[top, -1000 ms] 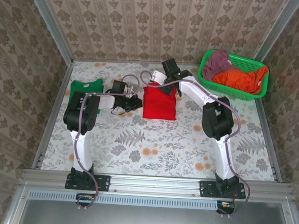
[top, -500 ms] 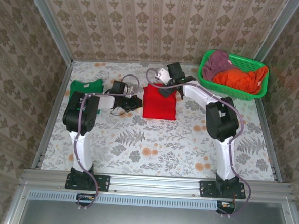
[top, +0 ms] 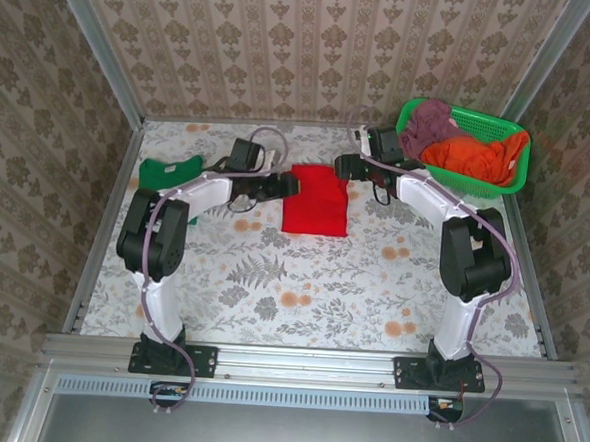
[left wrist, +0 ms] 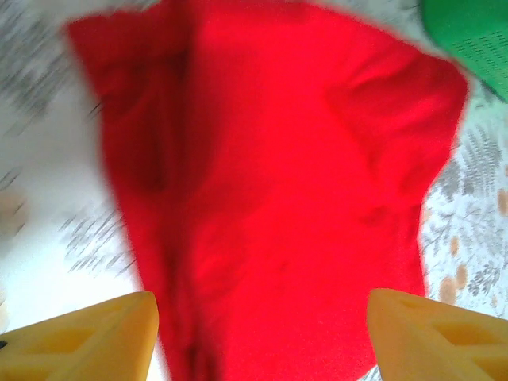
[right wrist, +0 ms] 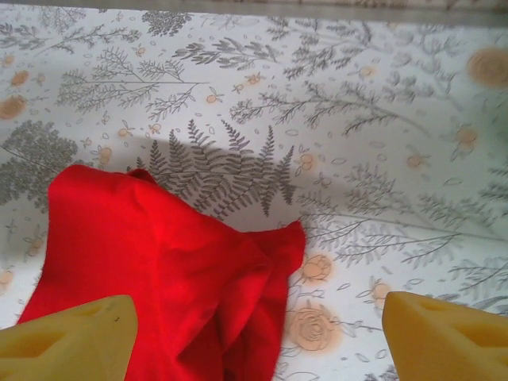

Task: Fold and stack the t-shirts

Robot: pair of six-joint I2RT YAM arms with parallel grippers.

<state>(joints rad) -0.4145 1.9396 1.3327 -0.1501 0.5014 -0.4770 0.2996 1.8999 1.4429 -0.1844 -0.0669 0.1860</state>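
Both arms have moved since a second ago. The right gripper has swung a little farther right over the red t-shirt and now sits at its far right corner. The left gripper has moved from beside the shirt's left edge to its far left corner. The shirt itself has stayed where it was.

It lies folded into a neat upright rectangle, flat on the flowered table. In the left wrist view the yellow fingers stand wide apart over the red cloth and grip nothing. That picture is blurred, so I cannot tell whether they touch the cloth. In the right wrist view the fingers are also spread wide and empty. One is over a rumpled corner of the shirt and the other over bare table.

The green t-shirt lies well to the left of the red one, beyond the left arm, and it is folded. To the right of the red shirt and a little farther back stands a green mesh basket. It holds a purple cloth and an orange cloth.
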